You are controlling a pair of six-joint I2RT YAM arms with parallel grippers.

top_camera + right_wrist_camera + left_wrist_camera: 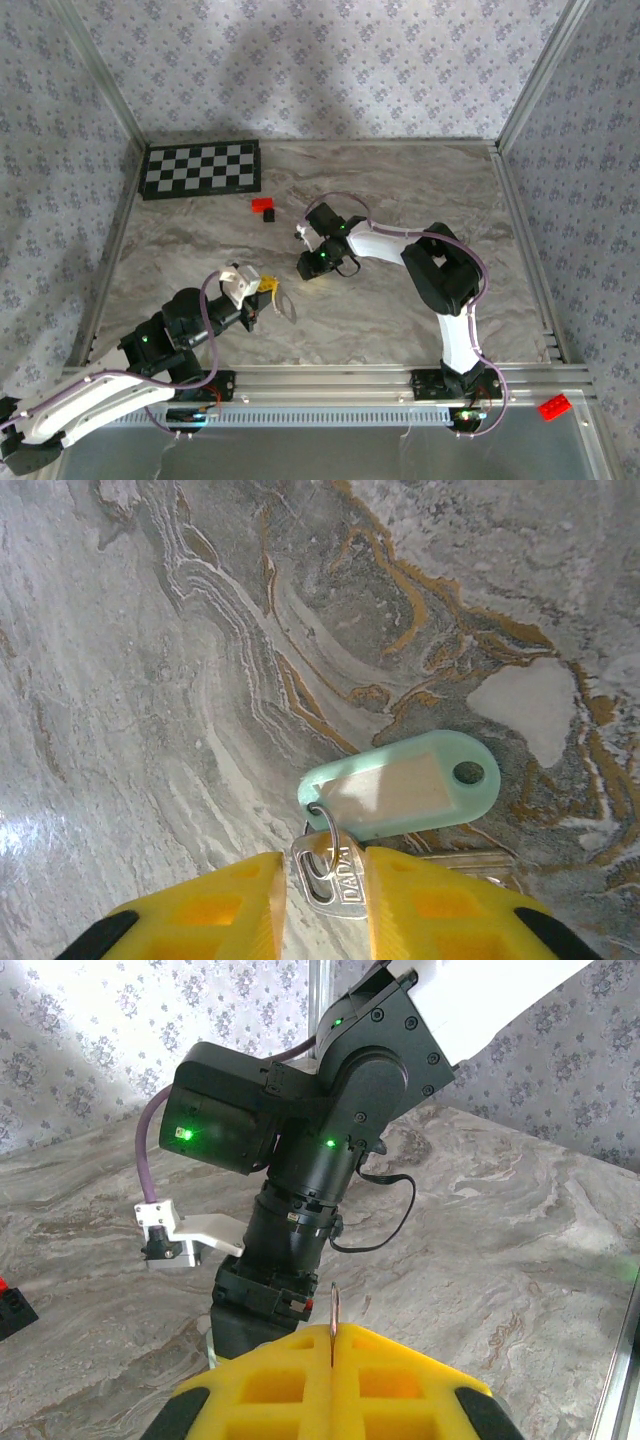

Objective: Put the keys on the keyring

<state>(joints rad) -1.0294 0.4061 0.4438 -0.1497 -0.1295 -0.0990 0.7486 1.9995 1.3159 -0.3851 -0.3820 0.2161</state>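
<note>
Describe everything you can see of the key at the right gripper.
The key is small, flat and silvery metal, its head stamped with letters that look like DADA. The head lies between the right gripper's yellow fingers. A thin wire ring through the top of the head links it to a mint-green plastic tag with a pale paper label. Its blade can be partly made out.

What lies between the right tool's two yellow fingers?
A silver key, linked by a small ring to a mint-green tag, as the right wrist view shows.
</note>
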